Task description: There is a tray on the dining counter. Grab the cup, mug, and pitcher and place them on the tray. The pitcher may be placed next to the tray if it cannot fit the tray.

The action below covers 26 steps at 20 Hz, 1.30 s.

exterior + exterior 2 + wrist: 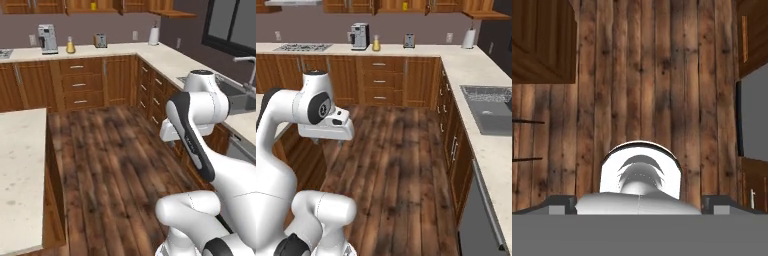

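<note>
While the arm (200, 130) stands folded over the plank floor (115, 160), its gripper (639, 202) points straight down, and in the hand view the two dark finger tips sit far apart at about seven and five o'clock, so the jaws are spread wide with nothing between them but the robot's own white base and bare boards. From the left base view, the dining counter (20, 170) lies at nine o'clock of the arm, a pale speckled slab on brown cabinets. On the long back counter (115, 50), at roughly eleven o'clock, stands a small glass vessel with yellowish contents, probably the pitcher (70, 46), though it is too small to be sure; it sits just beside a grey coffee machine (48, 38) and near a toaster (100, 40). A white paper towel roll (153, 35) stands at about one o'clock in the corner. From the right base view, a steel sink (491, 110) lies at three o'clock and a stovetop (301, 47) at eleven.
</note>
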Tool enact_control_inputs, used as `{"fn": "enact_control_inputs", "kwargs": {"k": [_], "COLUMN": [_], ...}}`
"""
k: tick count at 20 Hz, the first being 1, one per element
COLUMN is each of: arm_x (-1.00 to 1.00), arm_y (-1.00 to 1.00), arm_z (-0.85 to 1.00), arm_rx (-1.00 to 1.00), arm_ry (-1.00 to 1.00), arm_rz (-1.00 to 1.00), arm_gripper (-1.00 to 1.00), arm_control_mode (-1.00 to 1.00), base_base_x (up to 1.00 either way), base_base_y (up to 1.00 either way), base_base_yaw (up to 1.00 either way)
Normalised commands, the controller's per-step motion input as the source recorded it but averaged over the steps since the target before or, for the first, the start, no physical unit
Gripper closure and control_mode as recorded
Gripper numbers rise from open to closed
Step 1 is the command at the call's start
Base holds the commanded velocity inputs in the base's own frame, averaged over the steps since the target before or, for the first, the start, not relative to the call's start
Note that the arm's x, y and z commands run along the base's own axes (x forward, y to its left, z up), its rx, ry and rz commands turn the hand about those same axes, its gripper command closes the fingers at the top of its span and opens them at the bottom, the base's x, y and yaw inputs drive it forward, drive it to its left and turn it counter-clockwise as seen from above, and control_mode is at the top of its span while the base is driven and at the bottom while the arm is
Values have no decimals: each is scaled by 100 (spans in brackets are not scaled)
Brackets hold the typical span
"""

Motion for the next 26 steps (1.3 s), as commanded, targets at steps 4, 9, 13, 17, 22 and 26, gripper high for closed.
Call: {"fn": "enact_control_inputs", "kwargs": {"k": [4, 9, 13, 17, 22, 26], "arm_x": [0, 0, 0, 0, 0, 0], "arm_y": [0, 0, 0, 0, 0, 0], "arm_z": [0, 0, 0, 0, 0, 0], "arm_rx": [0, 0, 0, 0, 0, 0], "arm_ry": [0, 0, 0, 0, 0, 0], "arm_rz": [0, 0, 0, 0, 0, 0], "arm_gripper": [-100, -100, -100, -100, -100, -100], "arm_control_mode": [100, 100, 100, 100, 100, 100], "base_base_x": [100, 100, 100, 100, 100, 100], "base_base_y": [2, 13, 21, 15, 3, -16], "base_base_yaw": [0, 1, 0, 0, 0, 2]}}
